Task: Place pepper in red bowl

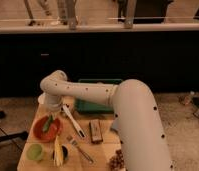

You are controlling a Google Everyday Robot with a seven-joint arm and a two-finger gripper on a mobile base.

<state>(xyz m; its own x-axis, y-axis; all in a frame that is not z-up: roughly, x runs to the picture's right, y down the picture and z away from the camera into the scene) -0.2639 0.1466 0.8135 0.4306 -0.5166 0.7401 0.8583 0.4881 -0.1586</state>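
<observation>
The camera view is showing the gripper (52,106) hanging at the far left of the table (104,146), tucked under the white arm's (88,92) bend; whether it is clenched or released I cannot tell. Just below it, on the near side, the pepper (47,123) is lying inside the red bowl (47,128), leaning toward the far rim. The likely risk, as I judge it, is the gripper catching the rim or dragging the pepper out while pulling away, being so close. To the right a white utensil (73,120) is lying, and nearer, a yellow corn cob (57,150).
</observation>
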